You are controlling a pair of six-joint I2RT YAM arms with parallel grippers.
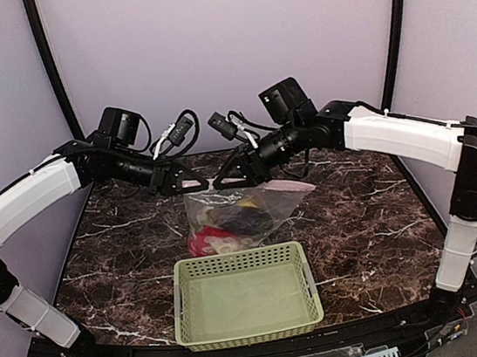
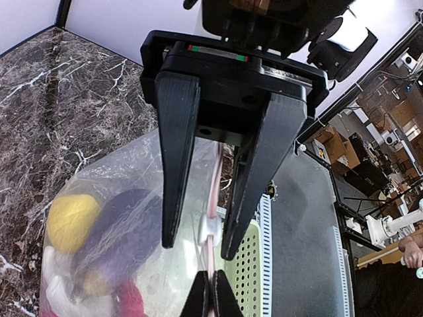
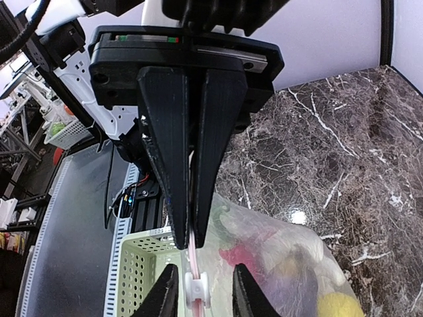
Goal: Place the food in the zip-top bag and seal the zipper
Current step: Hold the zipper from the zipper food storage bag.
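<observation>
The zip-top bag [image 1: 255,204] hangs from its mouth at table centre, just behind the basket. Inside lie the food: a red piece [image 1: 201,241], dark eggplant [image 1: 249,221], a yellow pepper [image 2: 69,221] and a white piece [image 1: 228,244]. My left gripper is shut on the pinkish zipper strip [image 3: 193,254]. My right gripper is open, its fingers standing on either side of the white slider [image 2: 210,228], which also shows in the right wrist view [image 3: 197,290]. The two grippers meet tip to tip in the top view, left [image 1: 205,183] and right [image 1: 220,182].
The pale green perforated basket [image 1: 248,318] stands empty at the near centre, just in front of the bag. Dark marble table [image 1: 357,207] all round. Lilac walls and black frame posts close in the back and sides.
</observation>
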